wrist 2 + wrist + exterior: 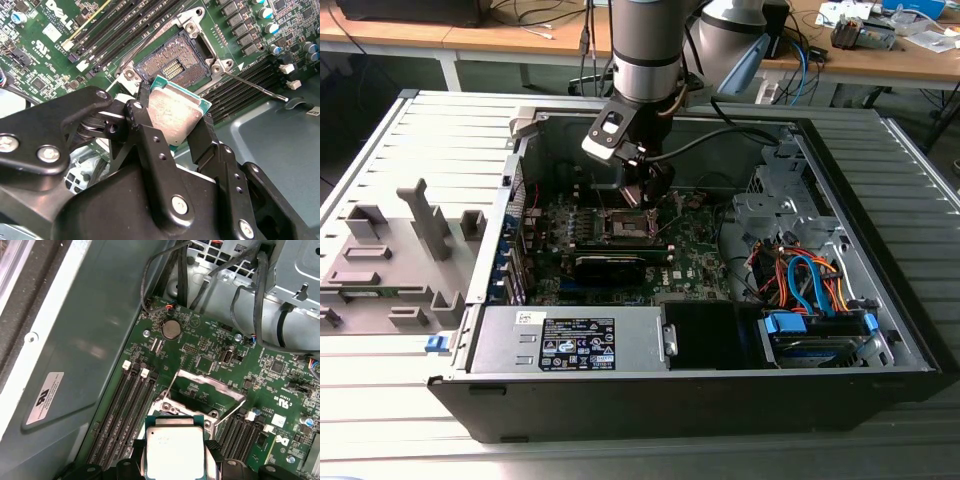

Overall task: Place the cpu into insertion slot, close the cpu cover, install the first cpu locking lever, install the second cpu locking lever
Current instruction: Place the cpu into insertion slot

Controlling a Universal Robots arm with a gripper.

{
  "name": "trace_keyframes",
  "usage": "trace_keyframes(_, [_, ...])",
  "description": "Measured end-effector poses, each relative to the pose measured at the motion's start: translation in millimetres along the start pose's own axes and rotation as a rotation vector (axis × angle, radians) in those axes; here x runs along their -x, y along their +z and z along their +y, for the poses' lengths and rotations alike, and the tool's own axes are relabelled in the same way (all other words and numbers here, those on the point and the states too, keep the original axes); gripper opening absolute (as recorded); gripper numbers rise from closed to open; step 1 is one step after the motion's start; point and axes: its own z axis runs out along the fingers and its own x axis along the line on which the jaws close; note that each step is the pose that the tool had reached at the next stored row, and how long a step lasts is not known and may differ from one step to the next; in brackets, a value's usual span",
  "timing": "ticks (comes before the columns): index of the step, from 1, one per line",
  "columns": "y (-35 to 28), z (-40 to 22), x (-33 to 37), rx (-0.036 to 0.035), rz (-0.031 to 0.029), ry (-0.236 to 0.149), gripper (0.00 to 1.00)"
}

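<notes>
Gripper (175, 131) clenched on the cpu (172, 107), its black fingers (147, 135) covering two opposite chip edges. In the first wrist view the chip's near edge is cut off by the frame, and the chip hides the near part of the socket. The chip is held tilted off the board, just beside the open insertion slot (172, 70), not seated. The cpu cover (212, 385) is swung up beyond the slot, and two thin locking levers (255, 87) stick out unlatched. Print on the chip top is faint, can't read. There is white lettering on the motherboard (167, 360), a sticker (47, 397) on the case wall (100, 340) and a label (575, 345) on the power supply (500, 340); text too small to make out.
</notes>
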Motion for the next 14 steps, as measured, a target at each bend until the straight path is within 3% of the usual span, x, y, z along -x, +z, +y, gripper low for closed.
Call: trace_keyframes(14, [0.0,0.0,0.0,-0.0015,-0.0037,0.007,0.55])
